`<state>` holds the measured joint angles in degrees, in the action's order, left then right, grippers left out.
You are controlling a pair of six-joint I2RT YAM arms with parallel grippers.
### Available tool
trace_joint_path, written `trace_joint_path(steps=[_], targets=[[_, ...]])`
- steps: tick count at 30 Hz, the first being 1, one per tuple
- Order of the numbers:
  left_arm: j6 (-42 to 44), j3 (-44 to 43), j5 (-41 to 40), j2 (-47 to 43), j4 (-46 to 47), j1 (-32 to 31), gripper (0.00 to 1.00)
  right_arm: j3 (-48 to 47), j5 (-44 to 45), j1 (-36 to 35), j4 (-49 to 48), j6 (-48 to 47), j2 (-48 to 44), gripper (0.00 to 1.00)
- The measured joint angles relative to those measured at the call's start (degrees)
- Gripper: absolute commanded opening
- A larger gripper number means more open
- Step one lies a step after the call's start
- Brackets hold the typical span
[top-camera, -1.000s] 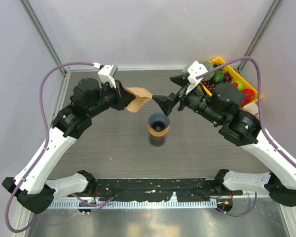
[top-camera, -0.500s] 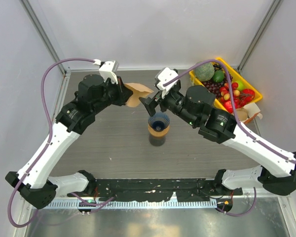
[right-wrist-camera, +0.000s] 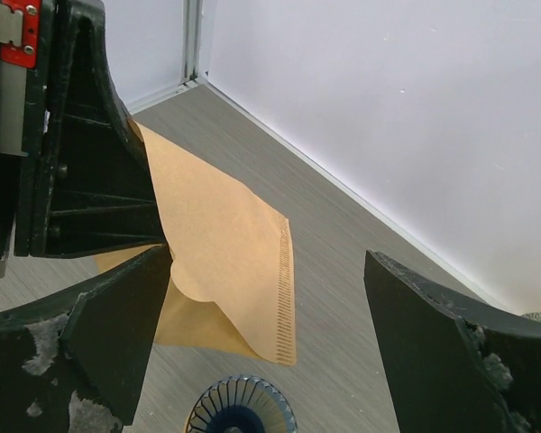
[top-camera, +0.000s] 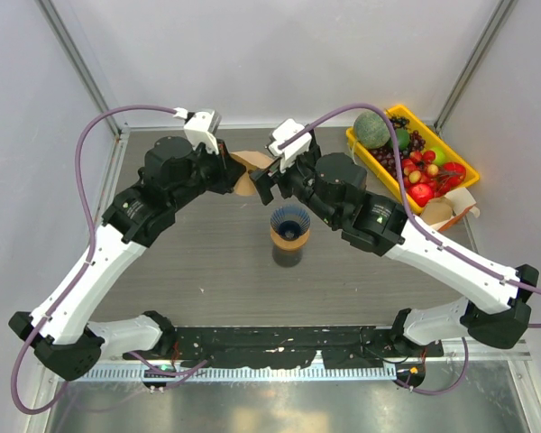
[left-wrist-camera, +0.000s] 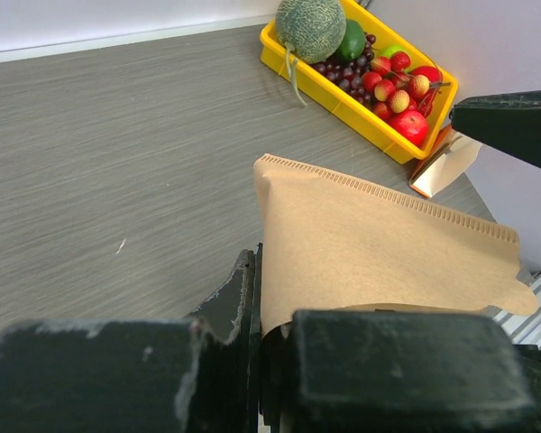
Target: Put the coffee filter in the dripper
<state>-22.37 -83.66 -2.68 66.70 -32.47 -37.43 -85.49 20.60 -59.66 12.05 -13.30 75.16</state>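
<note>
My left gripper [top-camera: 230, 171] is shut on the tan paper coffee filter [top-camera: 249, 166] and holds it in the air behind the dripper. The filter shows at the middle and right of the left wrist view [left-wrist-camera: 361, 253] and hangs between my right fingers in the right wrist view [right-wrist-camera: 225, 244]. My right gripper [top-camera: 269, 180] is open, its jaws wide on either side of the filter's free end, not touching it that I can tell. The dark blue ribbed dripper [top-camera: 289, 221] sits on an orange-brown cup [top-camera: 289, 242] at mid-table; its rim shows at the bottom of the right wrist view [right-wrist-camera: 242, 417].
A yellow tray [top-camera: 451, 153] with a melon and several small fruits stands at the back right, also in the left wrist view [left-wrist-camera: 343, 95]. A small brown carton [top-camera: 444, 212] lies beside it. White walls close the back and sides.
My right arm has swung left from near the tray to the filter, its open jaws now around the filter's free end. My left gripper has kept hold of the filter, barely moving.
</note>
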Motion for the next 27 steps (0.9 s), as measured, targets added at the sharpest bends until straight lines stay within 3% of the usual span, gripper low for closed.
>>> trace_joint_path(steps=[5, 11, 17, 27], targets=[[0.3, 0.0, 0.4, 0.0, 0.0, -0.1, 0.00, 0.1, 0.1, 0.7, 0.0, 1.7, 0.1, 0.86], [0.3, 0.0, 2.1, -0.6, 0.1, -0.1, 0.00, 1.8, -1.7, 4.0, -0.4, 5.1, 0.1, 0.86], [0.3, 0.0, 4.2, -0.9, 0.4, -0.1, 0.00, 3.0, -4.7, 6.3, 0.2, 8.0, 0.1, 0.76], [0.3, 0.0, 5.2, -0.6, 0.8, -0.5, 0.00, 3.0, -10.2, 6.3, 0.0, 8.3, 0.1, 0.40]])
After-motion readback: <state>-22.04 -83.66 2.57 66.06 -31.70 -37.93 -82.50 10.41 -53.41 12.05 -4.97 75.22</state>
